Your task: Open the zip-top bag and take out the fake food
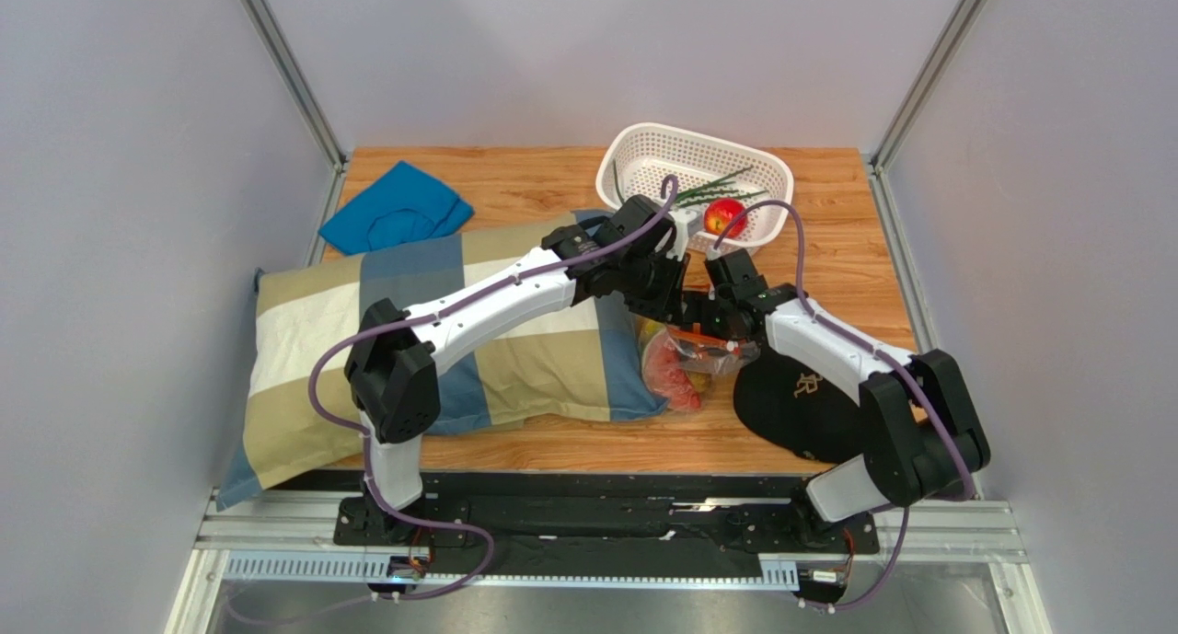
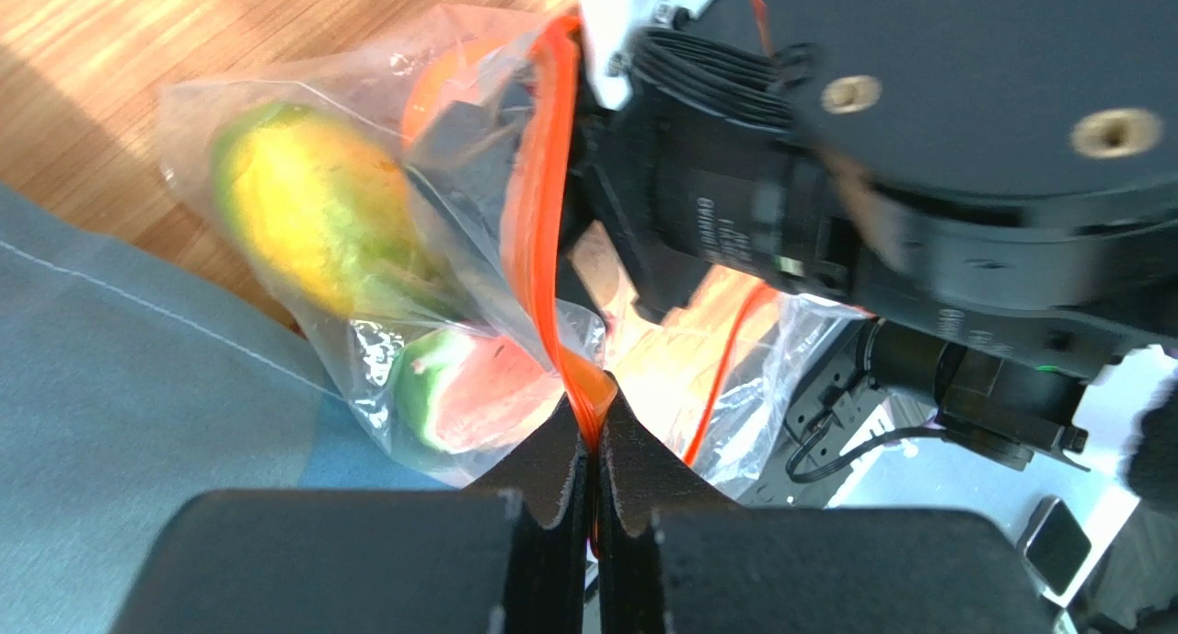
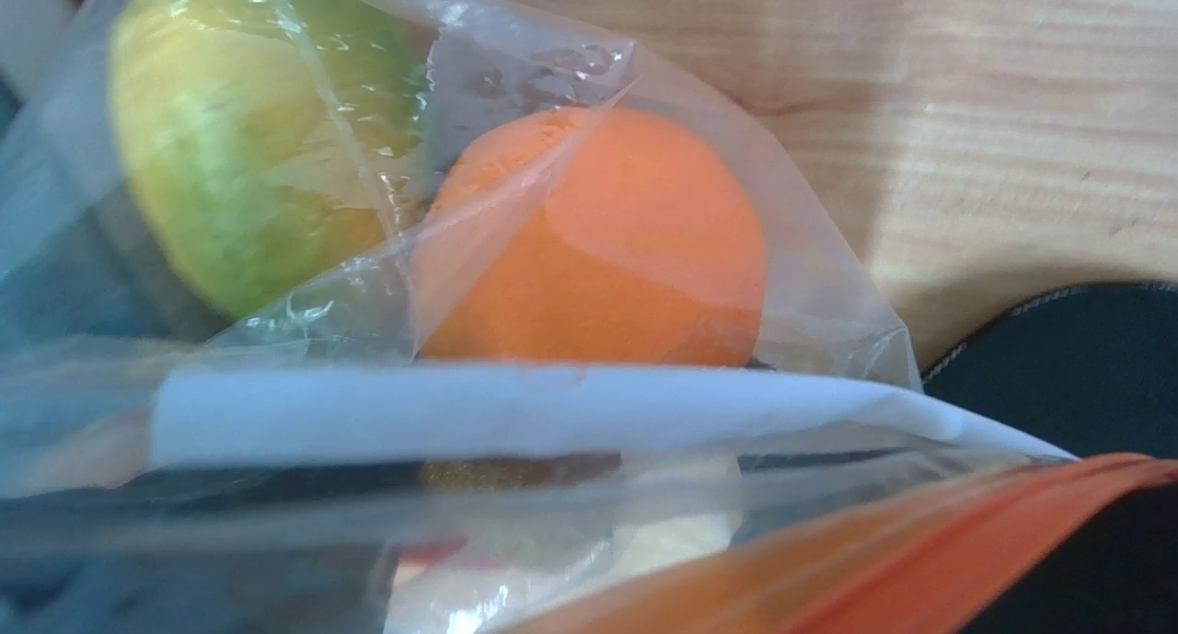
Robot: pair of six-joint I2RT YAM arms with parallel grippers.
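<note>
The left arm stretches out low across the pillow, wrist tipped down past the pillow's right edge. There the left gripper is pressed tight together on the orange zip strip, pinching one lip at its corner. The zip-top bag lies on the wood against the pillow's right edge, with the fake food inside: an orange, a yellow-green piece and a red-and-green slice. The film looks thin, light, crinkly and slick, so it would likely slip or stretch; the stiffer strip is the place to hold, with the opposite lip for the other side. The toys seem hard and apt to roll. Right of the pillow, the right gripper noses into the bag's mouth; its jaws are wide apart. The right arm is folded, its forearm angled back toward the pillow
</note>
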